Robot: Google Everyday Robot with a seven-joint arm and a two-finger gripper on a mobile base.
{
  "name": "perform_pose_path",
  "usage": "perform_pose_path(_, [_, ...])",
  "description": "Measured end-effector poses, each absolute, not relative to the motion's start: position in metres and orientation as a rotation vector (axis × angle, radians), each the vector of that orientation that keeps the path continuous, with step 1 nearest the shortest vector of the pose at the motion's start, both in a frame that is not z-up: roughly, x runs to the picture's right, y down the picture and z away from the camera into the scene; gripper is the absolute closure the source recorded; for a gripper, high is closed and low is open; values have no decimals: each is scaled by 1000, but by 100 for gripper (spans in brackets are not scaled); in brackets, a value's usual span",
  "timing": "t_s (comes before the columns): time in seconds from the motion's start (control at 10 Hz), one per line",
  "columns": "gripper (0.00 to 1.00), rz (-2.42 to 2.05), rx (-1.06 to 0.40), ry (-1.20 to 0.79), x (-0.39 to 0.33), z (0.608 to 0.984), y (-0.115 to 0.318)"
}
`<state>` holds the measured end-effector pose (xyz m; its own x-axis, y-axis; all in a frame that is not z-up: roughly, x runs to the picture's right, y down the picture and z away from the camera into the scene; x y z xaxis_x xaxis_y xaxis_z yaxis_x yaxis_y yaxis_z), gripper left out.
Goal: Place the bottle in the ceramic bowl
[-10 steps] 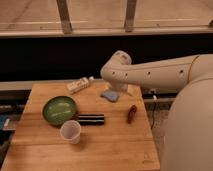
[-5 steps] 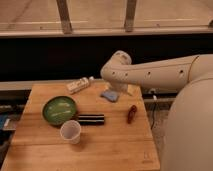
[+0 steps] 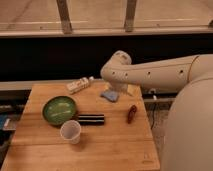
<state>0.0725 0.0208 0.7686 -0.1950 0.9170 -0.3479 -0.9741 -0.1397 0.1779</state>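
The small white bottle (image 3: 79, 84) lies on its side at the back of the wooden table (image 3: 110, 145), cap toward the right. The green ceramic bowl (image 3: 59, 109) sits at the table's left, in front of the bottle and apart from it. My arm (image 3: 150, 72) reaches in from the right above the table's back right. The gripper (image 3: 120, 90) hangs under the arm's wrist, right of the bottle, mostly hidden by the arm.
A white paper cup (image 3: 70, 131) stands in front of the bowl. A black bar-shaped object (image 3: 91, 119) lies right of the bowl. A blue cloth-like item (image 3: 110, 95) lies under the arm. A dark red slender object (image 3: 131, 113) lies at the right.
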Motion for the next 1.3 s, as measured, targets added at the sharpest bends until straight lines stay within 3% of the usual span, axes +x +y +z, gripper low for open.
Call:
perform_pose_path(0.9, [20,1715,-173,408,72,767,19])
perform_pose_path(1.3, [20,1640,-178,299,33,750,-19])
